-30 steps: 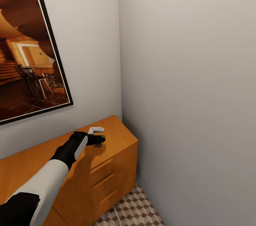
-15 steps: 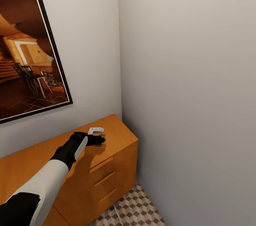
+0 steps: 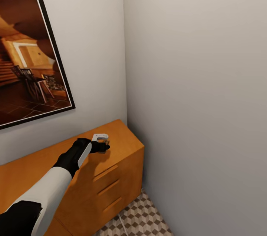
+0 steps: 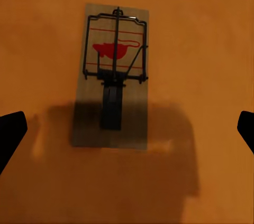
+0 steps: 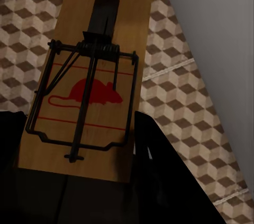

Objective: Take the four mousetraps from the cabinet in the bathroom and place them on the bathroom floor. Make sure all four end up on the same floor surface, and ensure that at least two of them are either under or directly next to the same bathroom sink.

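Little has moved in the last second: only the head camera has crept slightly, shifting the framed picture (image 3: 33, 50) at far left, while the left gripper (image 3: 104, 143) still hovers over the cabinet (image 3: 122, 143) top, fingers spread wide around a mousetrap (image 4: 112, 76) lying flat on the wood, not yet touching it. That grasp looks about to begin. Further right, the right gripper (image 5: 74, 182) pinches another mousetrap (image 5: 90, 71) above the bathroom floor (image 5: 196, 97), ready for placing.
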You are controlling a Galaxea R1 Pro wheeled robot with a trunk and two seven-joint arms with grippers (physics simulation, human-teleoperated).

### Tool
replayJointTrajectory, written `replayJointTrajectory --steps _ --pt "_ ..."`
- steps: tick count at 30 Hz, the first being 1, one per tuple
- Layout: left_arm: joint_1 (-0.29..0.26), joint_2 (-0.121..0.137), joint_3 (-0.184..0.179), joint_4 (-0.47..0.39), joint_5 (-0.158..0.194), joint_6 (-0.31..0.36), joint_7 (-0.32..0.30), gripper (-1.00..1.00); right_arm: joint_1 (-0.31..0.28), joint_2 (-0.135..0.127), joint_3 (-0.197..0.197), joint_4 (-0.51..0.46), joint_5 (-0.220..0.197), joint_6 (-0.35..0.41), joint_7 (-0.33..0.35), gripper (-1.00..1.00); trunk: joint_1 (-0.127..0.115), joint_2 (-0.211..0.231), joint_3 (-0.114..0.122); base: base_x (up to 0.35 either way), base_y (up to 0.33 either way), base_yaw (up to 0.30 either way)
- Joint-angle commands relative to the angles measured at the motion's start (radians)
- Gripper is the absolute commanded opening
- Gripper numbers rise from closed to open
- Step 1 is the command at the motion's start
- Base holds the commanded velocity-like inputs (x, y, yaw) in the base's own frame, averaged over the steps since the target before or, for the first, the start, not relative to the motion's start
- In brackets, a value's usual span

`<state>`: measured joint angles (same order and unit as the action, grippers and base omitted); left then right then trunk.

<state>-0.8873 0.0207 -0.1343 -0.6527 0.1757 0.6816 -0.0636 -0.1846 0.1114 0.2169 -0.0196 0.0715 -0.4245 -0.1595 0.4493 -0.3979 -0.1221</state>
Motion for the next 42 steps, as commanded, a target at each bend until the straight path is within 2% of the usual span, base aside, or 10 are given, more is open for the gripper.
replayJointTrajectory --steps 1,42 --pt "-0.001 0.002 -0.005 -0.001 0.01 0.004 0.004 1.0 -0.001 0.0 0.005 0.001 0.004 -0.002 -0.006 -1.0 0.001 -0.002 -0.002 0.095 0.0 0.0" --pt "-0.001 0.002 -0.005 0.0 0.01 0.004 0.004 1.0 -0.001 0.001 0.005 0.001 0.004 -0.002 -0.005 -1.0 0.001 -0.002 -0.002 0.007 0.0 0.0"
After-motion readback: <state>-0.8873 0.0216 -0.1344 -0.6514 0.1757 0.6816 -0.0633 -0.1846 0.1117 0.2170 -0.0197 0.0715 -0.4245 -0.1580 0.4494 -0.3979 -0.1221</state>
